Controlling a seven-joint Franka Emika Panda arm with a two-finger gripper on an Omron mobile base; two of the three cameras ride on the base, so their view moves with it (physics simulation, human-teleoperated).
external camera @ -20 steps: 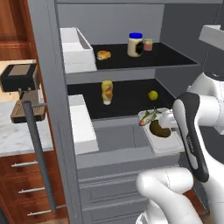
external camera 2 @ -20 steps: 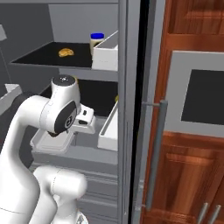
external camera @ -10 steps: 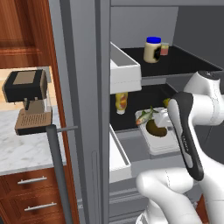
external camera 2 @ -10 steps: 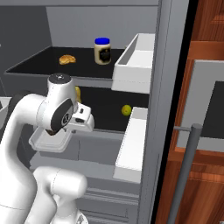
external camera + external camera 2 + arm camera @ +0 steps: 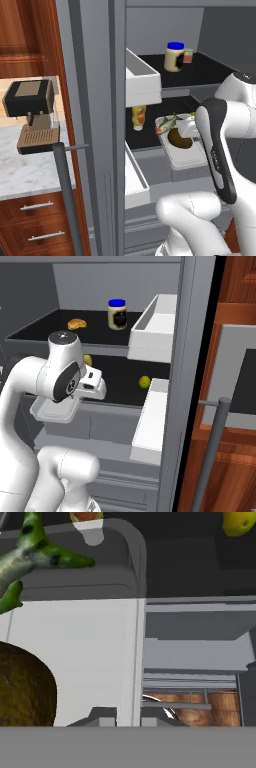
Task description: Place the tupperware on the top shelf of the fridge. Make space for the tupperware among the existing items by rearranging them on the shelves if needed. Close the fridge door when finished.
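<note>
Here the hand (image 5: 129, 718) is closed on the right rim of the tupperware (image 5: 187, 150), a white tray with a brown lump (image 5: 180, 139) and a green fish (image 5: 166, 125) inside. The tray is held in the air in front of the lower shelf (image 5: 155, 127) of the open fridge (image 5: 100, 125), below the top shelf (image 5: 200, 75). On the top shelf stand a white jar with blue lid (image 5: 174, 56) and a small red jar (image 5: 188, 55). A yellow bottle (image 5: 138, 117) stands on the lower shelf, left of the tray

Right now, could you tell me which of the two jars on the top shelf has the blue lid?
The larger white jar wears the blue lid; the small orange-red jar sits just to its right in the left base view.
</note>
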